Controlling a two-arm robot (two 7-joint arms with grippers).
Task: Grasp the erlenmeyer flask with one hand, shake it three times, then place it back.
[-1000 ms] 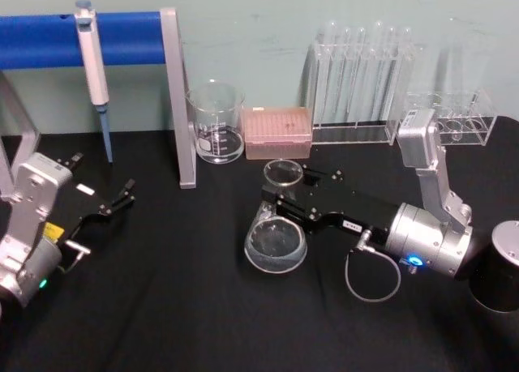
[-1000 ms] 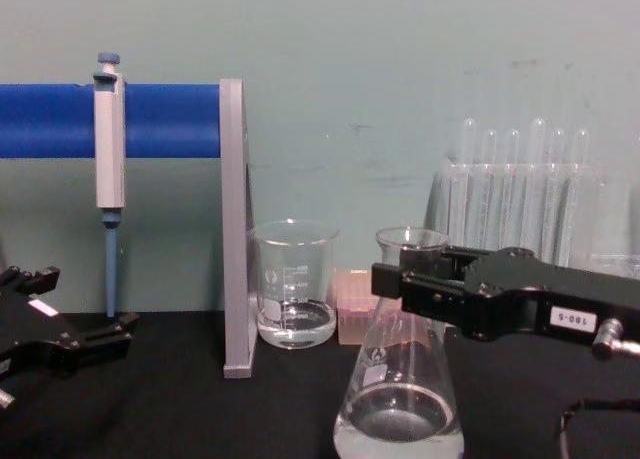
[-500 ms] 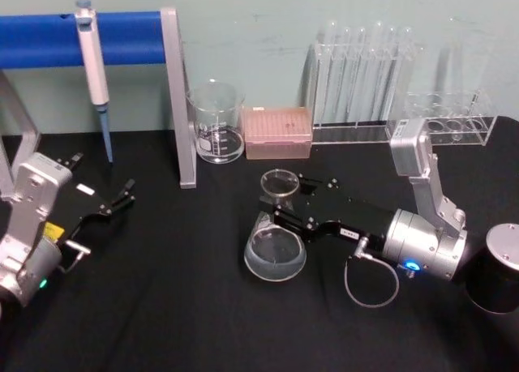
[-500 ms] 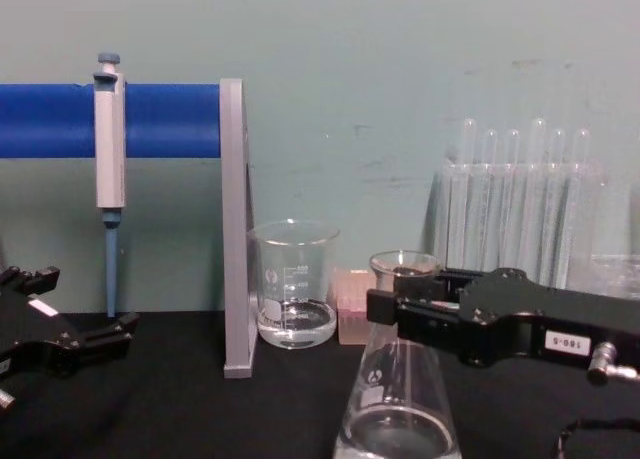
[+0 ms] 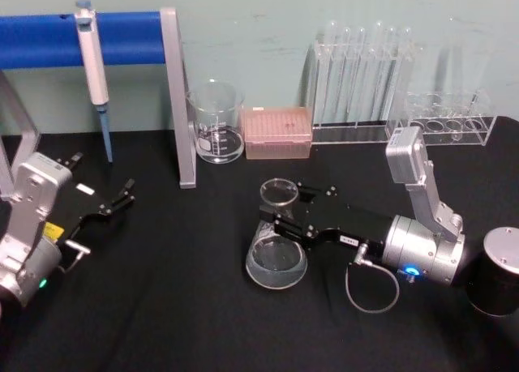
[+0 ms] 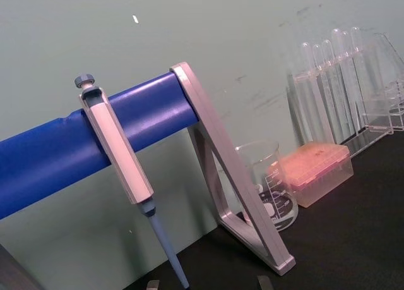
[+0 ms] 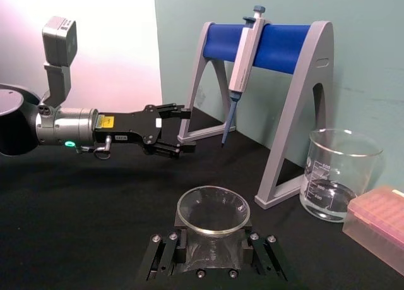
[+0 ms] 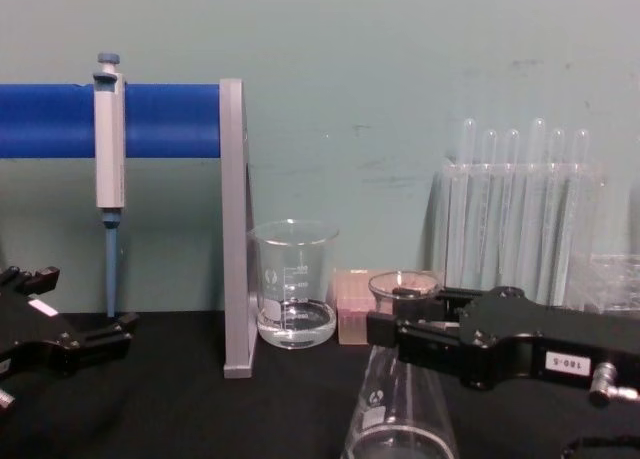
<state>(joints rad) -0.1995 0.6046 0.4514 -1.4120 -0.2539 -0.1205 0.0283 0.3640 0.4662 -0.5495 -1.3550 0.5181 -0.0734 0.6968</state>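
Nearest us, we have our right gripper (image 5: pixel 284 216) pinching the neck of the erlenmeyer flask (image 5: pixel 276 254), which stands upright at the middle of the black table (image 5: pixel 162 307), base seemingly at or just above the cloth. We judge the grasp done; how many of the 3 shakes are done we cannot tell, and release remains. Farther left, our left gripper (image 5: pixel 120 198) rests parked, fingers spread. Behind stands the beaker (image 5: pixel 216 122).
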